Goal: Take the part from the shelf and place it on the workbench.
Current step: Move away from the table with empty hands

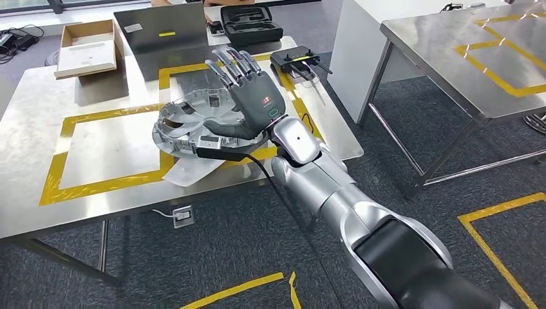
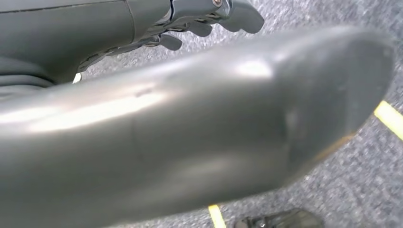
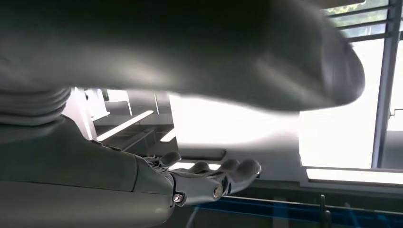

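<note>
The part (image 1: 183, 122), a round silver metal ring with ribs, lies on the steel workbench (image 1: 38, 96) over a white sheet, at the right corner of a yellow tape rectangle. My right hand (image 1: 254, 100) is stretched over the part's right side. Its fingers are straight and spread, and its thumb lies low along the part's near rim. In the right wrist view the right hand (image 3: 204, 183) has straight fingers with nothing between them and the thumb. My left hand (image 2: 199, 21) hangs over grey carpet, holding nothing, its fingers apart from the thumb.
At the back of the workbench stand a cardboard box (image 1: 90, 46), a grey flat case (image 1: 164, 29), a black case (image 1: 251, 24) and a black controller (image 1: 299, 61). A second steel table (image 1: 463, 58) stands to the right, with carpet between them.
</note>
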`<state>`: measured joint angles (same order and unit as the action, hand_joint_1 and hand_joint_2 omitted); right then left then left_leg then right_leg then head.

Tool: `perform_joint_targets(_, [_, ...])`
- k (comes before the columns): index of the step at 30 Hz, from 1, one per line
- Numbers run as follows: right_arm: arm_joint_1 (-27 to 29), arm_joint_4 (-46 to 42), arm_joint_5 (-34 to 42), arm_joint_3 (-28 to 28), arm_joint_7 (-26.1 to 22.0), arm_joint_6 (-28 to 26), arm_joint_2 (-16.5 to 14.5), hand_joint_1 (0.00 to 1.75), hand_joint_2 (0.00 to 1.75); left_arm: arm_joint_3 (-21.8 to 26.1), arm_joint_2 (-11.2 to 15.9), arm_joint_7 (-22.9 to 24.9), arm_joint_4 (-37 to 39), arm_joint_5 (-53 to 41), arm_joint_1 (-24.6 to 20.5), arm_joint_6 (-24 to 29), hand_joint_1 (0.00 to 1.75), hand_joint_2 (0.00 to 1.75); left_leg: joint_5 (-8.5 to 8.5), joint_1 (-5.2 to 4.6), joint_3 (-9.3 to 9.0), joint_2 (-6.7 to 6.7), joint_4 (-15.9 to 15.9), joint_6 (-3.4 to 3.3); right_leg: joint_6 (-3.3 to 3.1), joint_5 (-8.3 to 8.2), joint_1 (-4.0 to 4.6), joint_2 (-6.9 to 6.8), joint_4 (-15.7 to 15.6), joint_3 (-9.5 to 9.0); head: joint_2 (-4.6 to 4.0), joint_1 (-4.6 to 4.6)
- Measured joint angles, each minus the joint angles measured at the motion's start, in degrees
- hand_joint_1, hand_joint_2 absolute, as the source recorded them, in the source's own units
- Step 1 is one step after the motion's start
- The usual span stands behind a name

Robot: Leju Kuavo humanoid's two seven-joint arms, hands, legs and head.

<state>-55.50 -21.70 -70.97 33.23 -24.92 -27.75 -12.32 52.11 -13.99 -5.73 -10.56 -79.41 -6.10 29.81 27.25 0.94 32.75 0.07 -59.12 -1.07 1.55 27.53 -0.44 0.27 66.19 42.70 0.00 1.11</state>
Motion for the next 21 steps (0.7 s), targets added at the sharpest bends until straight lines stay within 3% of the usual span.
perform_joint_targets(1, [0.03, 0.00, 0.00, -0.04, -0.04, 0.03, -0.01, 0.00, 1.75, 0.00, -0.01, 0.00, -0.01, 0.00, 0.04, 0.00, 0.00, 0.00, -0.65, 0.00, 0.84, 0.05, -0.03, -0.10, 0.26, 2.60, -0.06, -0.02, 4.07, 1.07, 0.00, 0.06])
perform_joint_targets(2, [0.12, 0.01, -0.02, -0.07, -0.08, 0.07, -0.01, 0.00, 1.75, 0.00, -0.02, 0.00, 0.00, 0.00, 0.10, 0.00, 0.00, 0.00, -1.27, -0.01, 1.65, 0.09, -0.07, -0.11, 0.42, 4.14, -0.08, -0.02, 7.48, 1.69, 0.00, 0.08])
perform_joint_targets(3, [0.23, 0.01, -0.06, -0.08, -0.08, 0.10, -0.01, 0.00, 1.75, 0.00, -0.01, 0.00, 0.00, 0.00, 0.13, 0.00, 0.00, 0.00, -1.87, -0.01, 2.44, 0.11, -0.10, -0.06, 0.49, 4.41, -0.09, -0.02, 9.27, 1.44, 0.00, 0.09])
perform_joint_targets(4, [0.32, 0.02, -0.10, -0.08, -0.06, 0.14, -0.01, 0.00, 1.75, 0.00, -0.01, 0.00, 0.00, 0.00, 0.14, 0.00, 0.00, 0.00, -2.43, -0.01, 3.17, 0.12, -0.12, 0.02, 0.45, 3.70, -0.10, -0.02, 8.91, 0.15, 0.00, 0.10])
perform_joint_targets(5, [0.35, 0.02, -0.13, -0.08, -0.02, 0.16, -0.01, 0.00, 1.75, 0.00, -0.01, -0.01, 0.00, -0.01, 0.15, 0.00, 0.00, 0.00, -2.97, -0.01, 3.83, 0.12, -0.14, 0.14, 0.31, 2.47, -0.09, -0.02, 6.43, -2.27, 0.00, 0.12])
perform_joint_targets(7, [0.17, 0.01, -0.15, -0.08, 0.04, 0.16, -0.10, 0.00, 1.75, 0.00, -0.03, -0.02, 0.00, -0.02, 0.13, 0.00, 0.00, 0.00, -3.94, -0.06, 4.80, 0.11, -0.21, 0.54, -0.28, 1.45, 0.13, -0.02, -1.79, -8.55, 0.00, 0.12])
perform_joint_targets(9, [-0.15, -0.02, -0.14, -0.12, 0.06, 0.15, -0.28, 0.00, 1.75, 0.00, -0.04, -0.02, 0.00, -0.02, 0.12, 0.00, 0.00, 0.00, -4.85, -0.08, 5.17, 0.11, -0.11, 1.22, -1.07, 1.78, 0.54, 0.03, -6.88, -11.85, 0.00, 0.16])
perform_joint_targets(11, [-0.34, -0.02, -0.15, -0.17, 0.05, 0.15, -0.39, 0.00, 1.75, 0.00, -0.08, -0.02, 0.01, -0.02, 0.13, 0.00, 0.00, 0.00, -5.75, -0.02, 5.26, 0.08, 0.32, 2.02, -1.93, 1.20, 0.71, 0.04, -7.62, -11.68, 0.00, 0.29])
perform_joint_targets(13, [-0.45, -0.02, -0.17, -0.19, 0.05, 0.16, -0.53, 0.00, 1.75, 0.00, -0.10, -0.02, 0.02, -0.02, 0.20, 0.00, 0.00, 0.00, -4.49, 0.05, 5.98, 0.00, -0.51, 2.69, -2.80, -0.03, 0.44, -0.09, -8.23, -11.04, 0.00, 0.31])
perform_joint_targets(15, [-0.49, -0.02, -0.18, -0.20, 0.00, 0.16, -0.72, 0.00, 1.75, 0.00, -0.07, -0.02, 0.01, -0.02, 0.25, 0.00, 0.00, 0.00, 0.42, 0.12, 7.77, -0.05, -5.52, 3.27, -3.39, -1.43, 0.20, -0.19, -8.56, -9.80, 0.00, 0.04])
perform_joint_targets(17, [-0.39, -0.02, -0.19, -0.21, -0.07, 0.17, -0.80, 0.00, 1.75, 0.00, -0.02, -0.02, 0.01, -0.02, 0.25, 0.00, 0.00, 0.00, 4.89, 0.17, 9.52, -0.05, -13.00, 3.78, -3.50, -2.75, 0.17, -0.20, -8.53, -8.14, 0.00, -0.15])
perform_joint_targets(18, [-0.30, -0.01, -0.19, -0.21, -0.10, 0.18, -0.80, 0.00, 1.75, 0.00, 0.02, -0.01, 0.00, -0.02, 0.25, 0.00, 0.00, 0.00, 5.34, 0.20, 9.59, -0.05, -15.35, 3.95, -3.40, -3.42, 0.14, -0.22, -8.51, -7.28, 0.00, -0.15])
perform_joint_targets(19, [-0.22, -0.01, -0.19, -0.21, -0.09, 0.19, -0.80, 0.00, 1.75, 0.00, 0.07, -0.01, 0.00, -0.02, 0.26, 0.00, 0.00, 0.00, 4.63, 0.25, 8.75, -0.04, -15.89, 4.07, -3.25, -4.08, 0.08, -0.24, -8.46, -6.42, 0.00, -0.16])
perform_joint_targets(21, [-0.18, 0.00, -0.18, -0.21, -0.09, 0.19, -0.80, 0.00, 1.75, 0.00, 0.14, -0.02, -0.01, -0.02, 0.23, 0.00, 0.00, 0.00, 2.09, 0.46, 4.03, -0.04, -10.97, 4.27, -2.73, -5.27, -0.11, -0.25, -8.23, -4.88, 0.00, -0.16])
